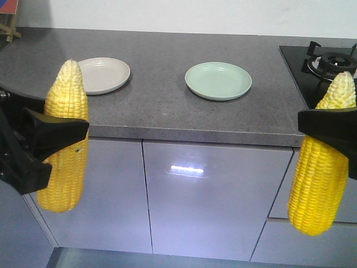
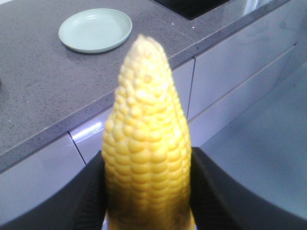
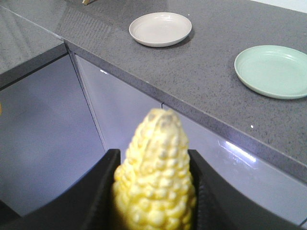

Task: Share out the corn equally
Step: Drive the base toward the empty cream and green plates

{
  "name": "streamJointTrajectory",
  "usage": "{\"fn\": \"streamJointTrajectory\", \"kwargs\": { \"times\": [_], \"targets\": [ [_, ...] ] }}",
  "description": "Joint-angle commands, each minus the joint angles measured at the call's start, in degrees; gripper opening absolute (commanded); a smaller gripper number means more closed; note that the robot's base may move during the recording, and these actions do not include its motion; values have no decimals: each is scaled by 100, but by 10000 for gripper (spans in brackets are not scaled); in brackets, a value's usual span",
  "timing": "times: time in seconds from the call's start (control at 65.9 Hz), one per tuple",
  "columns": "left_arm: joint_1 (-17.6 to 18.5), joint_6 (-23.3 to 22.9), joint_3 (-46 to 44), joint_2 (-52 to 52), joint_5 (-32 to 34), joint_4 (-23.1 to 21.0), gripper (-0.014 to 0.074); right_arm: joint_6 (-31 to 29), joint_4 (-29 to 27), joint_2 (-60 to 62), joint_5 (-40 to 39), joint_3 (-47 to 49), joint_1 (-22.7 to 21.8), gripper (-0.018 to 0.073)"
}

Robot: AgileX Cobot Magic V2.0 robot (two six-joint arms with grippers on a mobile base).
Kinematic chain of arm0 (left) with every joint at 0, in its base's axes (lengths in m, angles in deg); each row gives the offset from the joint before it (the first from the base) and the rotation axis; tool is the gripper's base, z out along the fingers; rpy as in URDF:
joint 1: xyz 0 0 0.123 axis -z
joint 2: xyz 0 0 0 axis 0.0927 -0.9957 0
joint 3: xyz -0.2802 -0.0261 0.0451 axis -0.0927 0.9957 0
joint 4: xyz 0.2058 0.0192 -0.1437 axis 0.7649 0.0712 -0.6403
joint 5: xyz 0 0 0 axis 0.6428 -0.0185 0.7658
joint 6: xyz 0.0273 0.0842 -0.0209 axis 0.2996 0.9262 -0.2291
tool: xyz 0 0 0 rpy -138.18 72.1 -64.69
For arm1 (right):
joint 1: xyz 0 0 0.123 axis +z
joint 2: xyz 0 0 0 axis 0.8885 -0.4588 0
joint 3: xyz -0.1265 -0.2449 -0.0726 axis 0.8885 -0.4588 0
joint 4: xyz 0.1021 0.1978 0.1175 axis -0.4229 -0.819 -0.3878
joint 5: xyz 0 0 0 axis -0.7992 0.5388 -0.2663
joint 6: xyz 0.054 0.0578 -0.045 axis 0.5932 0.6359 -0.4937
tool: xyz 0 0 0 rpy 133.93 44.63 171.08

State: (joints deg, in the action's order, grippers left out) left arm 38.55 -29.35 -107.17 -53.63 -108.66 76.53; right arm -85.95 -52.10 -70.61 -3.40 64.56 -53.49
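fingers (image 2: 88,201) of the left gripper (image 1: 66,137) clamp the left cob (image 1: 67,95) across its middle, tip up. the right gripper (image 1: 326,129) pinches the right cob (image 1: 319,184) the same way, nearer its upper third. both cobs of corn hang in front of the cabinet, short of the counter (image 1: 162,95). they look stiff and fairly heavy. the bumpy kernels should give the pads some bite, but the taper could let one slide, so mid-body seems the soundest hold. a white plate (image 1: 106,75) and a green plate (image 1: 218,81) sit on the counter, apart.
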Motion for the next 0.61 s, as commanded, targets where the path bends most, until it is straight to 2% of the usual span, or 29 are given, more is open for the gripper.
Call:
{"fn": "streamJointTrajectory", "kwargs": {
  "times": [0.0, 0.591],
  "targets": [
    [-13, -9, -125, 47, 380, -95, 251, -35, -152, 23, -346, 138, -27, 168],
    [-13, -9, -125, 47, 380, -95, 251, -35, -152, 23, -346, 138, -27, 168]
  ]
}}
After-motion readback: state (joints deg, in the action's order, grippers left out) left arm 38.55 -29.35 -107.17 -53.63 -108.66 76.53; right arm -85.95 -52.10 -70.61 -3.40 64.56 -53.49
